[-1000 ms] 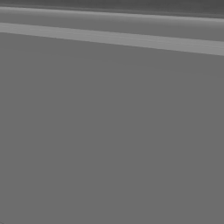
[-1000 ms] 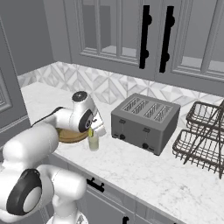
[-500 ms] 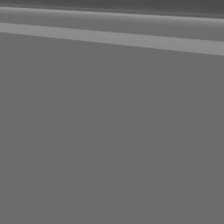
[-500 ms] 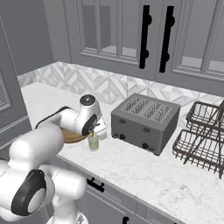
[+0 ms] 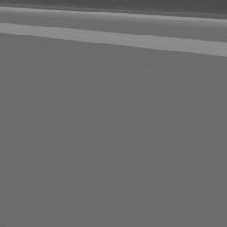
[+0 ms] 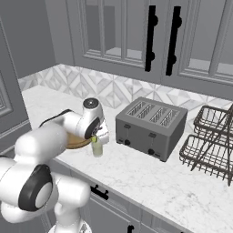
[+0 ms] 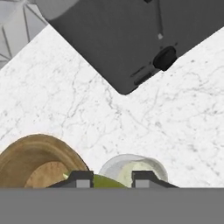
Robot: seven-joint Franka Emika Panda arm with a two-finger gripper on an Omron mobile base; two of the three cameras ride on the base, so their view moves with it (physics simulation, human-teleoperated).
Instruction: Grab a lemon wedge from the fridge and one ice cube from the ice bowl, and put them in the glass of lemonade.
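Yellow-green shows between my two dark fingertips: a tiny wedge of lemon (image 7: 106,181), pinched in my gripper (image 7: 112,179), whose jaws stand only partly apart, narrowed onto the fruit. I hold it low over the small pale translucent tumbler of lemonade (image 7: 133,170), whose round rim sits just beyond my fingertips, because the wedge is meant to drop into that drink. Just beside the glass, nearly touching it, lies the wide shallow wooden-brown ice bowl (image 7: 37,162); I cannot make out any ice cube inside it from here. Both stand on a white marble counter (image 7: 78,109), near the dark grey four-slot toaster (image 6: 151,127). In the right base view my white arm bends down over the glass (image 6: 97,147) and hides much of the bowl (image 6: 77,142), with my gripper (image 6: 94,138) right at the tumbler's mouth. I judge the wedge is lined up closely enough to let go, though the lemon sits toward the rim's near edge.
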